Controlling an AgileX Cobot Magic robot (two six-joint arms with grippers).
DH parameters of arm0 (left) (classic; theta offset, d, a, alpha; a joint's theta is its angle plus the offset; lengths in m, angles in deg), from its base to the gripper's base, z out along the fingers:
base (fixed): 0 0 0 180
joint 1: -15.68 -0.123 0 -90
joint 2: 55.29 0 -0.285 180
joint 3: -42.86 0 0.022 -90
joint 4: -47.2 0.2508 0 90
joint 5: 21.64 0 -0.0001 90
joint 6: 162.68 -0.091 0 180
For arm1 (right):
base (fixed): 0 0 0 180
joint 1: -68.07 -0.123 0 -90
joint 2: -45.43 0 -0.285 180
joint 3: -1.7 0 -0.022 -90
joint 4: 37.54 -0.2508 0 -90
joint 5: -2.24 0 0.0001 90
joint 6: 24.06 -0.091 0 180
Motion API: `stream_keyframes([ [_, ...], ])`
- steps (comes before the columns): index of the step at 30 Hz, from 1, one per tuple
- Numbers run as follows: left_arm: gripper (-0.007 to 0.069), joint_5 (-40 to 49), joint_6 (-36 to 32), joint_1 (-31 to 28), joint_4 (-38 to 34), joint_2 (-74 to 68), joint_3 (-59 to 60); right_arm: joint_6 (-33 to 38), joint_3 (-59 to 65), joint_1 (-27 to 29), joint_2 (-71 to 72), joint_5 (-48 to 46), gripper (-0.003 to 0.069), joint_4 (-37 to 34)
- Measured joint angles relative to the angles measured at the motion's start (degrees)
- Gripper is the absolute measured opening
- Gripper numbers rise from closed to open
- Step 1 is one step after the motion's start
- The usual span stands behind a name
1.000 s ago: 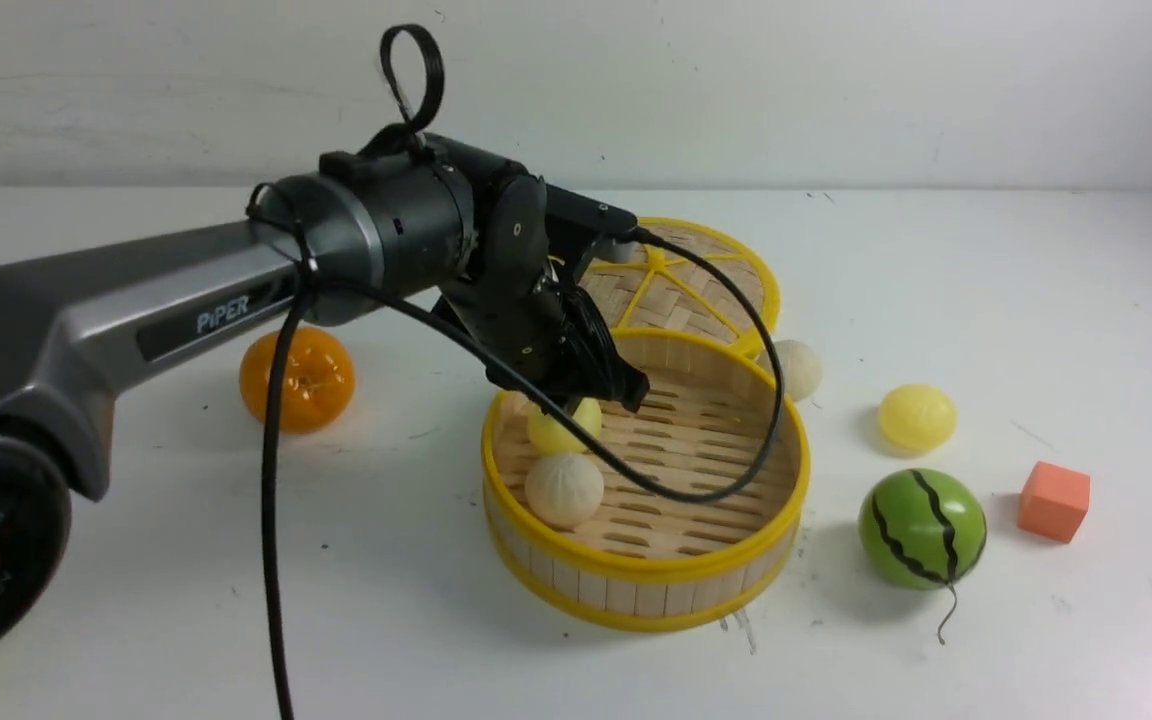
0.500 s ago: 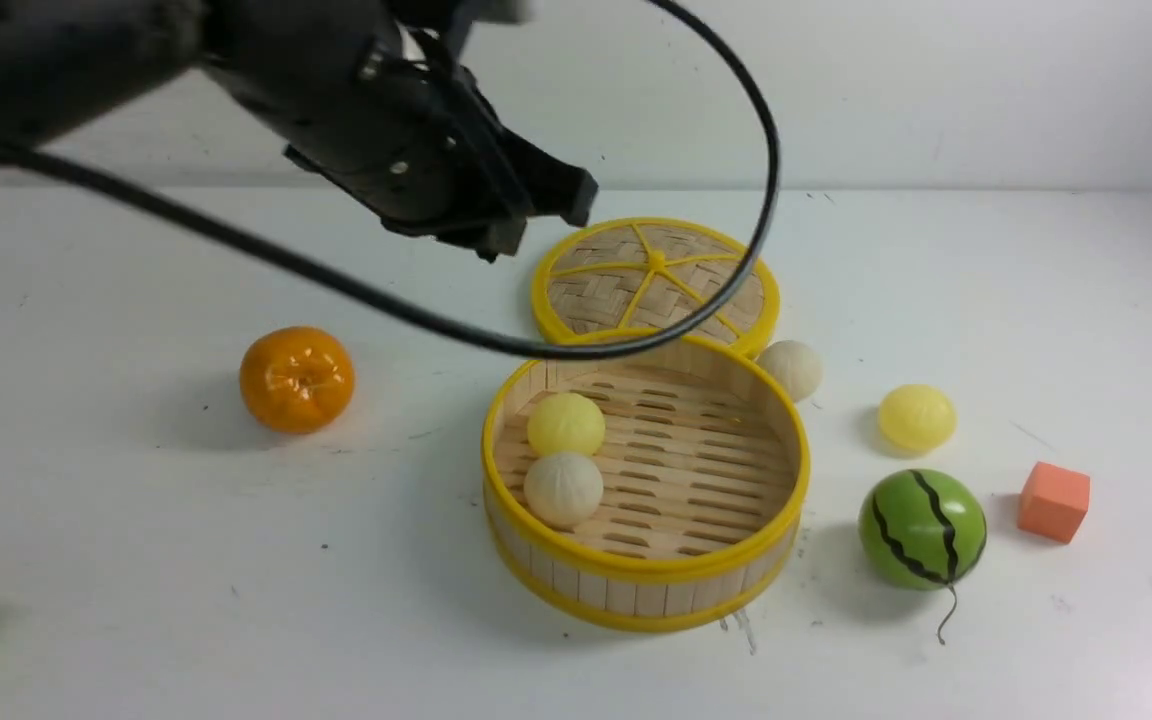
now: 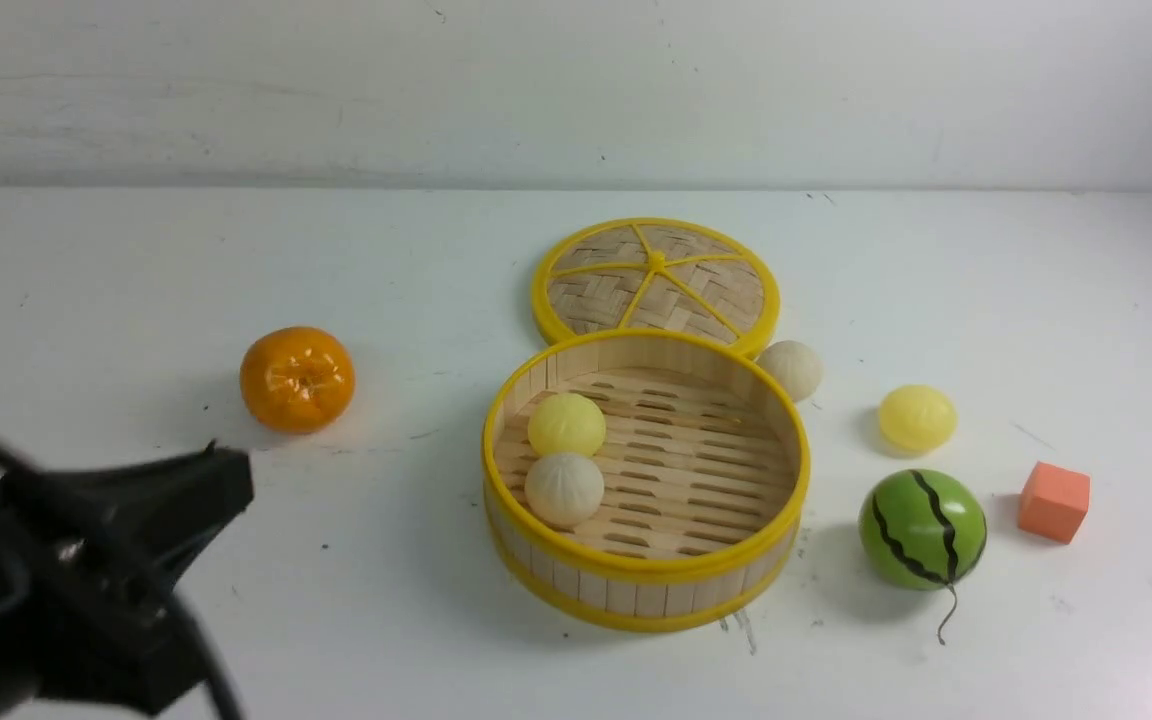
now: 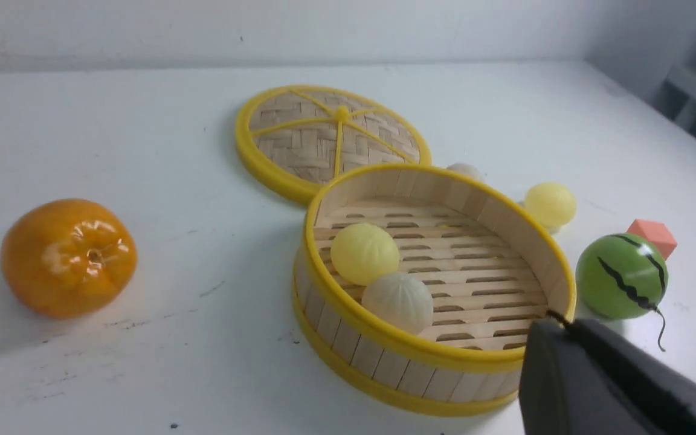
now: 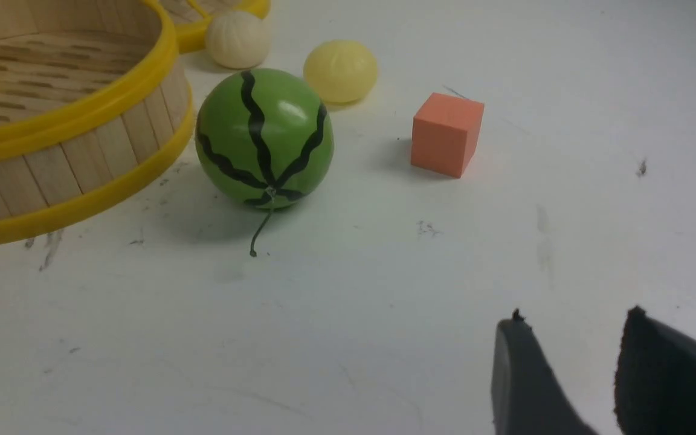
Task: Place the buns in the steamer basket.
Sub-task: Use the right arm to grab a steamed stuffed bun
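The steamer basket (image 3: pixel 646 572) stands mid-table with a pale yellow bun (image 3: pixel 566 424) and an off-white bun (image 3: pixel 564 489) on its slatted floor. Another off-white bun (image 3: pixel 792 369) lies on the table against the basket's far right side. A second pale yellow bun (image 3: pixel 917 417) lies further right. My left gripper (image 3: pixel 231 478) is blurred at the near left, away from the basket; in the left wrist view (image 4: pixel 556 320) its jaws are together and empty. My right gripper (image 5: pixel 571 317) is open and empty over bare table, near the watermelon ball (image 5: pixel 263 138).
The flat woven lid (image 3: pixel 656 280) lies behind the basket. An orange (image 3: pixel 297 379) sits to the basket's left. The watermelon ball (image 3: pixel 922 529) and an orange foam cube (image 3: pixel 1053 501) sit at the right, close to the outer yellow bun.
My left arm has lifted out of the basket and swung back to the near left. The yellow bun it hovered over stays in the basket.
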Motion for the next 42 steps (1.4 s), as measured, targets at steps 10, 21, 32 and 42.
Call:
stream_keyframes([
  [10, -0.0013, -3.92, 2.06, 0.0, -1.05, 8.32, 12.43, 0.0, 0.0, 0.0, 0.0, 0.11, 0.0239, -0.05],
  [21, -0.0013, 0.27, 2.18, 0.0, -1.05, 8.32, 13.28, -16.62, 0.49, 0.0, 0.0, 11.59, 0.0239, -30.41],
  [32, -0.0013, 1.15, 2.22, 0.0, -1.05, 8.32, 13.28, 2.78, -28.63, 0.0, -28.37, -10.91, 0.0239, -25.67],
  [42, -0.0013, 1.24, 2.22, 0.0, -1.05, 8.32, 13.28, 7.52, -60.49, 0.0, -73.99, -26.14, 0.0239, -22.06],
])
